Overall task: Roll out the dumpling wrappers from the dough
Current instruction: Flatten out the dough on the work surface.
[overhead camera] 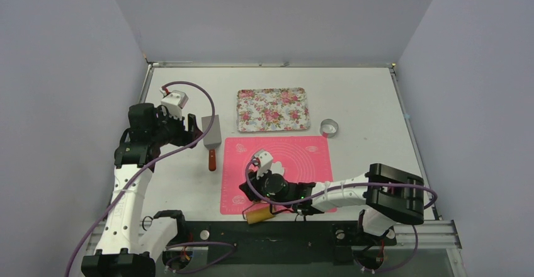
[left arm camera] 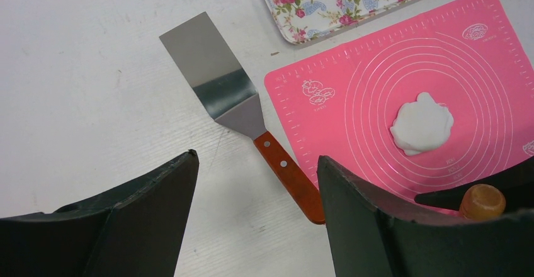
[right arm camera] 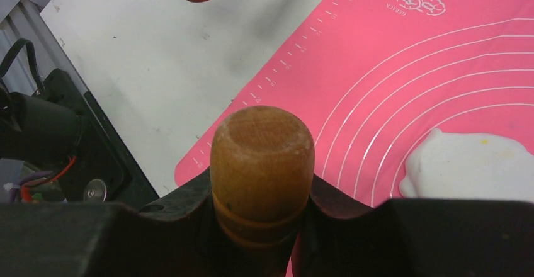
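Your right gripper (right arm camera: 261,192): clamped on rolling pin (right arm camera: 261,154) | your left gripper (left arm camera: 257,160): jaws apart near spatula (left arm camera: 211,75) | dough (left arm camera: 422,124): on pink mat (left arm camera: 352,82)

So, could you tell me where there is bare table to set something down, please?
Bare white table lies right of the floral rectangular tray and small metal ring cutter, and far-left beyond the steel spatula with wooden handle. Crowded: the pink silicone mat, with white dough lump and right fingers gripping the wooden rolling pin.
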`<state>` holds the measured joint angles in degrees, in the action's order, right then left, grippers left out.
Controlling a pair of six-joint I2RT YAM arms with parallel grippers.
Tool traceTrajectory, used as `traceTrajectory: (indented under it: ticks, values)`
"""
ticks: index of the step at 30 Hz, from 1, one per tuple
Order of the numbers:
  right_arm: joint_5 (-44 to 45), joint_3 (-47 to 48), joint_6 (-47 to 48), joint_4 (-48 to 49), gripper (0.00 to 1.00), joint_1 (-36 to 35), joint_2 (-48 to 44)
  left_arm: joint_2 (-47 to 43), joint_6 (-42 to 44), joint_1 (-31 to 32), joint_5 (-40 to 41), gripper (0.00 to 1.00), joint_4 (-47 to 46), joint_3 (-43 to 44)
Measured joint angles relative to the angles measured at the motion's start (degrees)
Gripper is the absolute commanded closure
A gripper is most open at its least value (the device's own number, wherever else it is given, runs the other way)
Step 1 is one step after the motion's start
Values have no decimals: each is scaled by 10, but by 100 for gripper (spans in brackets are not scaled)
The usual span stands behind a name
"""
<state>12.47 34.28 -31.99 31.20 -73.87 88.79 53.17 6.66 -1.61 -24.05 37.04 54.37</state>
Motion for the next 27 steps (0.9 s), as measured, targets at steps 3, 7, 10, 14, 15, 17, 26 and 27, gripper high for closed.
traceTrajectory:
  ticks: [3,7,10,14,15,17,26,27]
  values:
    - [-5,0,-10,-9,100,3,-1,0,0,0,0,32,0,0]
    - [-7,9,-3,-46,100,17,-14,0,0,0,0,32,0,0]
    - [-9,15,15,-84,100,45,-41,0,0,0,0,32,0,0]
    - [-5,43,50,-136,100,79,-89,0,0,0,-1,32,0,0]
    - [-5,53,58,-142,100,85,-100,0,0,0,-2,32,0,0]
    - [-10,69,66,-142,100,96,-123,0,0,0,-2,32,0,0]
    - [-20,80,94,-132,100,143,-143,0,0,0,-3,33,0,0]
    - [-18,80,101,-131,100,143,-138,0,0,0,-3,33,0,0]
